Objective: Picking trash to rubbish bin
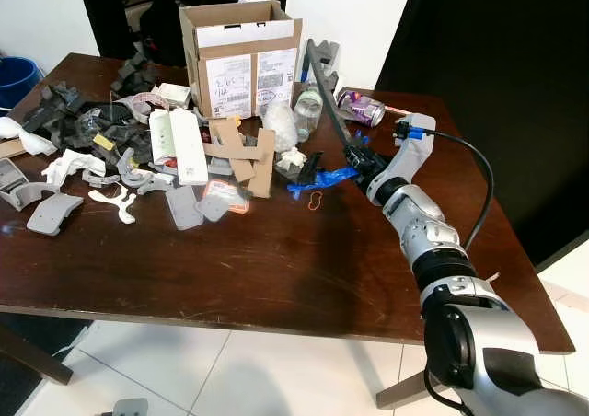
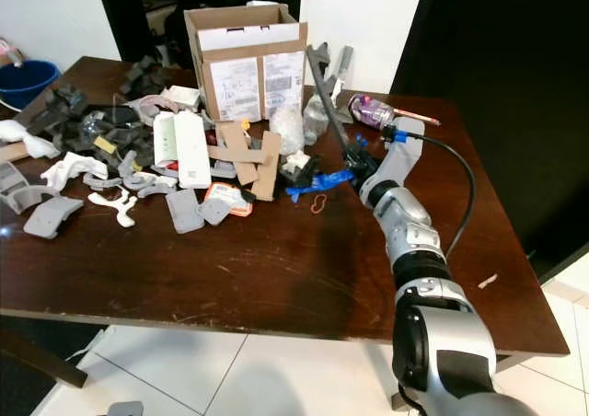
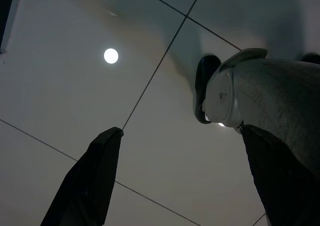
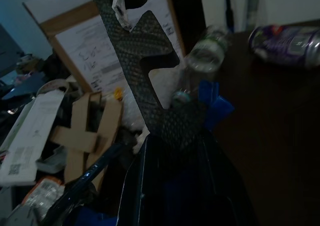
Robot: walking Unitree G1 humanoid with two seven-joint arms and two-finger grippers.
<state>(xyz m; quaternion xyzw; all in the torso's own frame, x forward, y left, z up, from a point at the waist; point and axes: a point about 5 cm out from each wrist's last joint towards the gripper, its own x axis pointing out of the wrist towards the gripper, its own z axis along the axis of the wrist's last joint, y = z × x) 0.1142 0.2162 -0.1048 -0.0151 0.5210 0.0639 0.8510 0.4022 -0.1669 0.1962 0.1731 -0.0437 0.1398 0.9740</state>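
Observation:
My right gripper [image 1: 362,166] is over the right half of the dark wooden table [image 1: 276,269], shut on the lower end of a long, dark grey notched foam strip [image 1: 329,103]. The strip slants up and back toward the cardboard box [image 1: 241,57]. In the right wrist view the foam strip [image 4: 145,51] rises from between the two black fingers [image 4: 135,186]. A blue plastic wrapper [image 1: 317,181] and a red rubber band [image 1: 315,202] lie just left of the gripper. My left gripper [image 3: 180,131] hangs idle, open, over floor tiles.
Foam pieces, cardboard scraps, white packets and grey plastic parts litter the table's left and middle. A clear plastic bottle [image 1: 310,103] and a purple can [image 1: 361,109] lie behind the gripper. A blue bin [image 1: 14,77] stands on the floor at far left.

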